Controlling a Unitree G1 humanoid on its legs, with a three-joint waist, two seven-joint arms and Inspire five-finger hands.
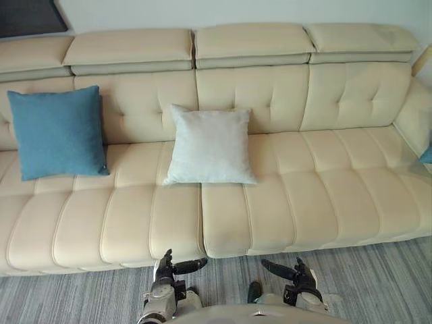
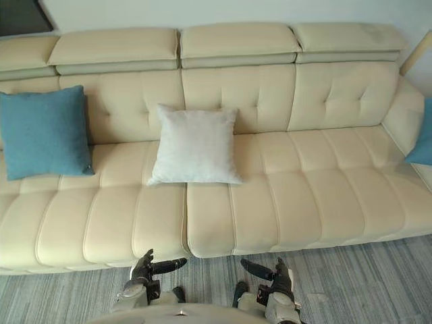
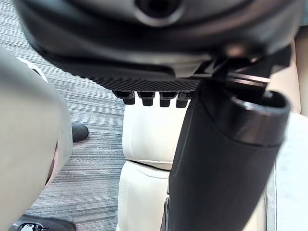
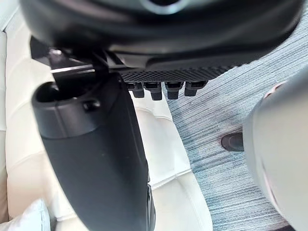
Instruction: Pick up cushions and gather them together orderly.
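Note:
A blue cushion leans upright against the backrest at the left end of the cream sofa. A light grey cushion leans against the backrest near the sofa's middle. Part of a second blue cushion shows at the sofa's far right end by the armrest. My left hand and right hand hang low over the carpet in front of the sofa, both open and holding nothing. In the wrist views each thumb stands out straight before the seat edge.
A grey striped carpet runs along the front of the sofa. The seat to the right of the grey cushion is bare up to the right armrest. A dark panel hangs on the wall at the back left.

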